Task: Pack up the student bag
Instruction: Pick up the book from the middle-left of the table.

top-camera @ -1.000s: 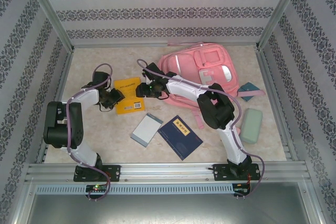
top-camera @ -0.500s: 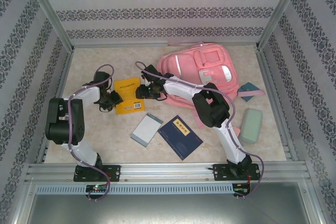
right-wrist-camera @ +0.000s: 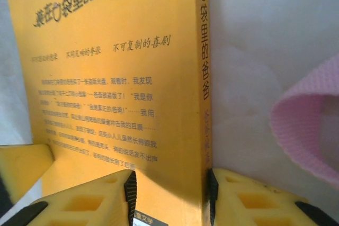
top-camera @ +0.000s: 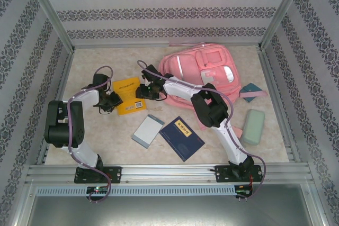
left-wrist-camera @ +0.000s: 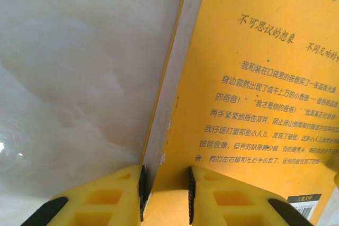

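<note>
The pink student bag [top-camera: 204,71] lies flat at the back right of the table. A yellow book [top-camera: 129,95] lies to its left, between my two grippers. My left gripper [top-camera: 109,100] is on the book's left page edge. In the left wrist view the yellow book [left-wrist-camera: 254,93] sits with that edge between narrow jaws, and the left gripper [left-wrist-camera: 166,186] is shut on it. My right gripper [top-camera: 144,91] straddles the spine side. In the right wrist view the yellow book [right-wrist-camera: 116,78] has jaws wider than its thickness round it, with the right gripper [right-wrist-camera: 169,197] open.
A dark blue book [top-camera: 181,137] and a small grey-white notebook [top-camera: 147,130] lie near the front centre. A green pencil case [top-camera: 253,126] and a teal item [top-camera: 251,91] sit right of the bag. A pink strap [right-wrist-camera: 310,125] loops close beside the right gripper.
Both grippers and the yellow book have barely shifted. The right arm's elbow has moved leftward.
</note>
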Robot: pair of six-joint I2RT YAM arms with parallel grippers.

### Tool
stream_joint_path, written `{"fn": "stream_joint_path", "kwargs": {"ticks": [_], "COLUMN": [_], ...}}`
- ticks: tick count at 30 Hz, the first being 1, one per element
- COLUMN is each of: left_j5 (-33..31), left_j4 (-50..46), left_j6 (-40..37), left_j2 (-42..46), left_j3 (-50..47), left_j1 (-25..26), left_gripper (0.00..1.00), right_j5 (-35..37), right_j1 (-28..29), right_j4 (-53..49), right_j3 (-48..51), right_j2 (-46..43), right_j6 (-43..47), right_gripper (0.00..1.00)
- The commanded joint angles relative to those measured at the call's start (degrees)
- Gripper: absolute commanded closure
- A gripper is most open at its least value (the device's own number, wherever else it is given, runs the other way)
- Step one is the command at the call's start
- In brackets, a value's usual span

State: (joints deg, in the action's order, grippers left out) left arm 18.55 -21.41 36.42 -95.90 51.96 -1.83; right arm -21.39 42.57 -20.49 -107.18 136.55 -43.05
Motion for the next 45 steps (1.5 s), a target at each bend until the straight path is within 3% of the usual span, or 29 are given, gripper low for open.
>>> {"fn": "stream_joint_path", "kwargs": {"ticks": [1, 14, 23, 27, 30, 32, 35, 38, 45], "left_j5": [2.46, 2.68, 5.77, 6.59, 5.85, 5.21, 5.12, 5.6, 13.05], "left_j4": [-0.22, 0.0, 2.31, 2.47, 1.24, 0.31, -0.11, -0.52, 6.44], "left_j6": [0.75, 0.58, 1.6, 1.91, 1.05, 0.6, 0.57, 1.21, 8.29], "left_j2": [-2.68, -2.85, -2.36, -2.63, -2.37, -2.19, -1.29, 0.33, 6.04], "left_j3": [-2.66, -2.35, -2.2, -1.35, -0.66, -0.37, -0.21, 0.09, -0.89], "left_j1": [1.21, 1.21, 1.21, 1.18, 1.21, 1.18, 1.15, 1.07, 0.21], "left_gripper": [0.73, 0.73, 0.73, 0.73, 0.73, 0.73, 0.72, 0.64, 0.3], "right_j5": [-17.98, -22.67, -25.29, -27.5, -25.75, -23.59, -21.24, -19.97, -20.43], "right_j1": [4.05, 3.08, 3.93, 4.16, 4.43, 3.92, 2.41, 1.02, -2.73], "right_j4": [15.5, 25.11, 25.29, 28.0, 25.22, 23.21, 23.53, 24.09, 26.57], "right_j3": [1.02, 11.26, 7.2, 5.48, 5.15, 6.15, 9.73, 13.21, 17.49], "right_j2": [-2.15, -6.58, -2.5, 0.16, -1.41, -2.52, -4.33, -7.38, -15.86], "right_j6": [-5.64, -8.45, -9.22, -12.44, -9.38, -8.11, -8.84, -8.47, -8.57], "right_gripper": [0.6, 0.65, 0.6, 0.64, 0.64, 0.67, 0.84, 1.0, 1.0]}}
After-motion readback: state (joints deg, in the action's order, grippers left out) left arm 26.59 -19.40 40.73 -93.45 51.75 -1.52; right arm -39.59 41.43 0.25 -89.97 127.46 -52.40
